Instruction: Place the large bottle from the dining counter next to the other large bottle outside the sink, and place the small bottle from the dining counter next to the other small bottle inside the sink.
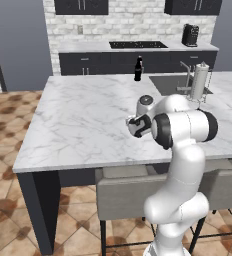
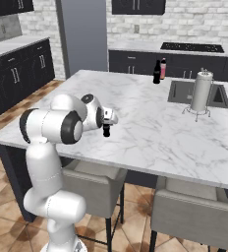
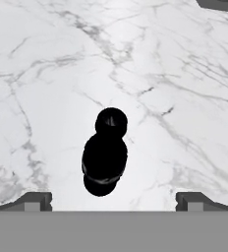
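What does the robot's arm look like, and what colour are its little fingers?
The arm is smooth, rounded and glossy white, built from fat tube-like segments with dark, nearly black rings at the joints. The gripper ends in two small dark grey finger tips with blocky, stepped shapes. No cables show on it, but there are dark markings on its base.

Robot arm (image 1: pixel 180 165): glossy white, rounded tubular segments with bulbous elbows, black bands at the joints, a grey-capped wrist disc, and two small dark grey finger tips (image 3: pixel 36 201).

A white brick wall (image 1: pixel 138 22) is lined with dark cabinets (image 1: pixel 133 62); terracotta floor tiles (image 1: pixel 8 135) are laid around grey-seated stools (image 2: pixel 197 214).
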Tool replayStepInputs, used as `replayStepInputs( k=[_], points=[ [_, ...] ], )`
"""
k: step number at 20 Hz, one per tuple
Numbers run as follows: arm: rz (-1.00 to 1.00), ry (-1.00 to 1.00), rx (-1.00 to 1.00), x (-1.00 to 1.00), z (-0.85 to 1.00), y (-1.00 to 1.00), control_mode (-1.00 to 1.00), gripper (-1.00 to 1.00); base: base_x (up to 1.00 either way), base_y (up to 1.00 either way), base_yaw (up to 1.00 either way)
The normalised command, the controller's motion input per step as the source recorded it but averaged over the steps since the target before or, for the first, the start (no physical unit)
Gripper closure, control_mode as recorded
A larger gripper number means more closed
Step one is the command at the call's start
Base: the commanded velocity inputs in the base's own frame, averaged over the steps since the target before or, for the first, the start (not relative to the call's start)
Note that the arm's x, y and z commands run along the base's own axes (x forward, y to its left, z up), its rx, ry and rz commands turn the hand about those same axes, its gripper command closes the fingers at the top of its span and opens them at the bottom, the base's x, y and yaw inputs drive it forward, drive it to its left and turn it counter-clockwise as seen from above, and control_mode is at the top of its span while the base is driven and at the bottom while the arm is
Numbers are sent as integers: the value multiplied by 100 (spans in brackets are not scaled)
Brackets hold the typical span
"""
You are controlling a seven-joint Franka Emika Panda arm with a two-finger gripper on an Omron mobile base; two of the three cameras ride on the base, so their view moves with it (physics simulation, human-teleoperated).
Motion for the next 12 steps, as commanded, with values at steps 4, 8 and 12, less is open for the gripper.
replayStepInputs(
  k=[4,8,12],
  points=[
    [0,0,0,29,-7,0,-100,-100,0,0,0],
    [0,0,0,24,-9,0,-100,-100,0,0,0],
    [0,0,0,13,-11,0,-100,-100,0,0,0]
  ],
)
